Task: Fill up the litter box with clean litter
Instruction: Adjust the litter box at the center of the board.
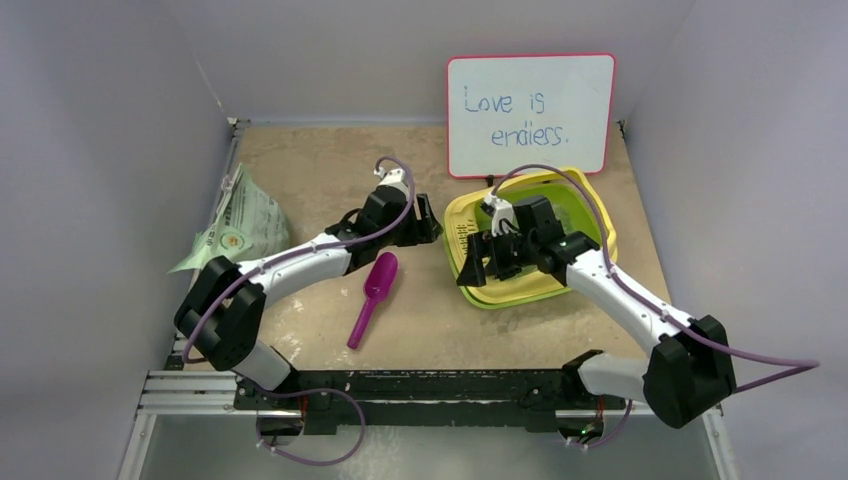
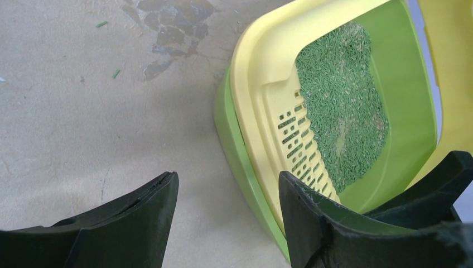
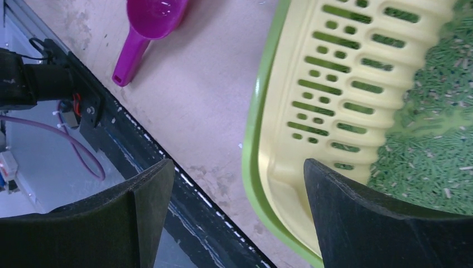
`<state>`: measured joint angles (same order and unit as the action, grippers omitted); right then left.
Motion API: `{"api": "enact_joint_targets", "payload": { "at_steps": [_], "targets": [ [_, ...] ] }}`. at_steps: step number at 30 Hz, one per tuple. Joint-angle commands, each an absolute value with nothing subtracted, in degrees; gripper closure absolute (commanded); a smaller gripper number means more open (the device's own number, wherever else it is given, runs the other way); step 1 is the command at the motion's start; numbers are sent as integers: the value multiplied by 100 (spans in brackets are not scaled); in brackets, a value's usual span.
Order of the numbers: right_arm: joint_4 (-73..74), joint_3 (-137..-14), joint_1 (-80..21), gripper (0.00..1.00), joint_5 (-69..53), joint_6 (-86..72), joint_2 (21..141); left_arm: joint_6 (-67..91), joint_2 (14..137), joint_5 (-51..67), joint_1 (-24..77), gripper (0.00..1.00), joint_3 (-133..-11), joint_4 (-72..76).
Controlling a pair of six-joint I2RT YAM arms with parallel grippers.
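Note:
The litter box [image 1: 520,290], a yellow tray with a green outer rim, sits at the right middle of the table. Its slotted grille [image 3: 340,84] faces left. Clean litter [image 2: 340,106], fine green granules, covers part of its floor and also shows in the right wrist view [image 3: 429,162]. My left gripper [image 1: 430,225] is open and empty just left of the box's left rim [image 2: 251,67]; in the left wrist view [image 2: 227,187] one finger overlaps the rim. My right gripper [image 1: 478,265] is open and empty over the box's near-left corner [image 3: 237,167], with the rim showing between its fingers.
A magenta scoop [image 1: 372,297] lies empty on the table left of the box and shows in the right wrist view [image 3: 148,22]. A pale green bag [image 1: 240,225] leans at the left wall. A white red-framed board [image 1: 530,115] stands behind the box. The black front rail [image 3: 184,184] runs close by.

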<state>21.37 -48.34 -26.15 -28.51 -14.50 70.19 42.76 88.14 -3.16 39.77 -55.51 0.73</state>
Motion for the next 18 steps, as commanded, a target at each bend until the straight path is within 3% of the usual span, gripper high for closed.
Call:
{"api": "enact_joint_targets", "payload": {
  "at_steps": [1, 7, 12, 18],
  "targets": [
    [2081, -5005, -2820, 13, -2765, -1823, 6897, 4339, 8934, -34, 3961, 34, -5845, 437],
    [2339, -4951, -2847, 14, -2382, -1878, 6719, 4375, 9101, 233, 3962, 34, -5943, 554],
    [2641, -5240, -2845, 4, -1553, -1671, 6832, 4408, 9156, 350, 3961, 34, -5938, 661],
    [3127, -5609, -2843, 1, -701, -1408, 7277, 4404, 9151, 435, 3964, 34, -5912, 655]
  ]
}}
